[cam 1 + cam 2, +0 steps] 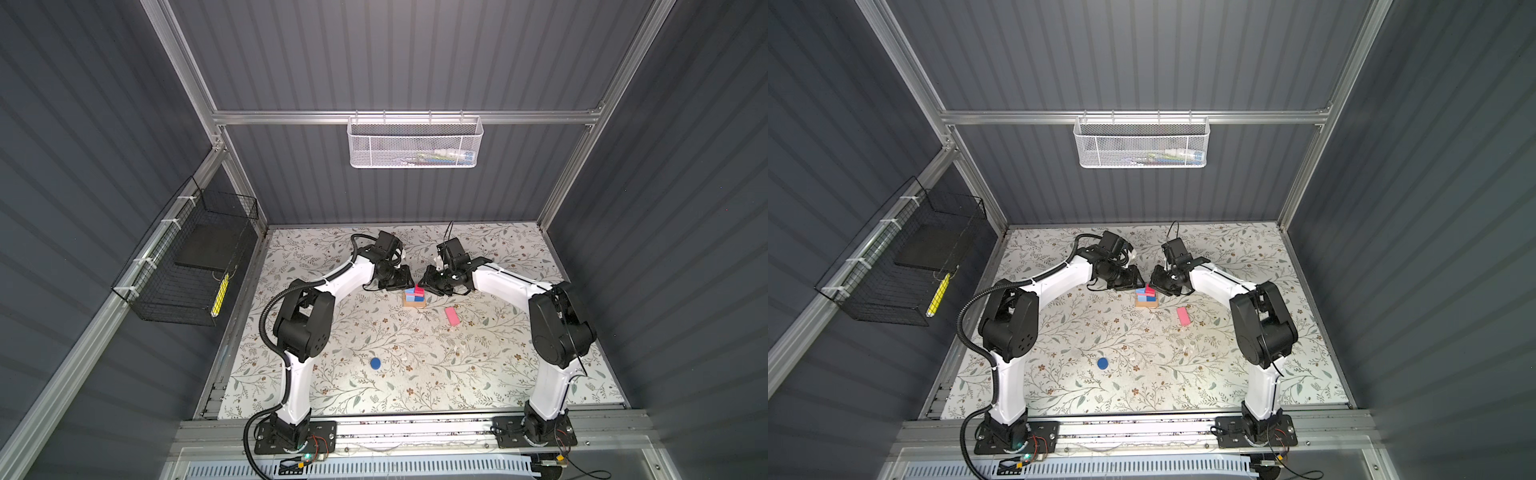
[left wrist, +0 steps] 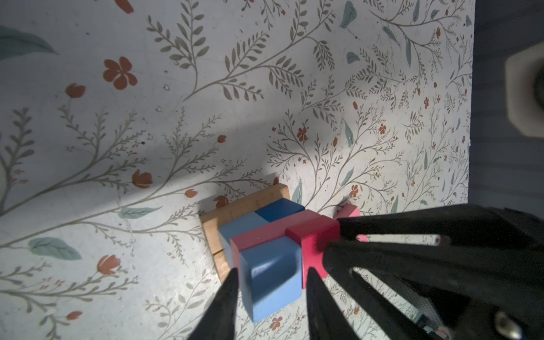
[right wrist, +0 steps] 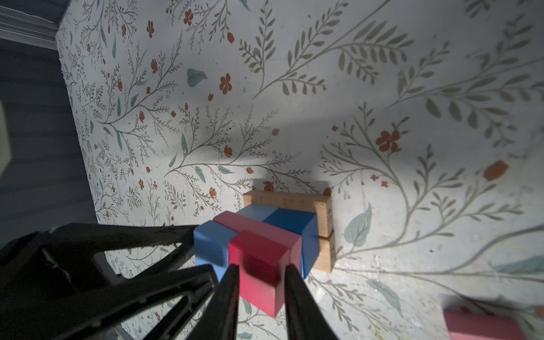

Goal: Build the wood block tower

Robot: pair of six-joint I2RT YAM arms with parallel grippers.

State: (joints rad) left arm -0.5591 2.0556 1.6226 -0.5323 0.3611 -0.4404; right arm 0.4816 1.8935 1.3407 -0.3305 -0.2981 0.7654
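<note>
While grey ribbed walls [image 1: 415, 62] enclose the floral tabletop [image 1: 415, 374], right claw [image 3: 261, 266] clenches a red wooden cube [image 3: 256, 250]; left claw [image 2: 273, 269] flanks a light-blue wooden cube [image 2: 273, 282], grip unclear.

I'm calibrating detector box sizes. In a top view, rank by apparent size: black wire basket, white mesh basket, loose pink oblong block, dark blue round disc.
1. black wire basket
2. white mesh basket
3. loose pink oblong block
4. dark blue round disc, only slightly smaller

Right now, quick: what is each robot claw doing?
Left gripper: astride the light blue cube; whether it grips cannot be told.
Right gripper: closed on the red cube.
</note>
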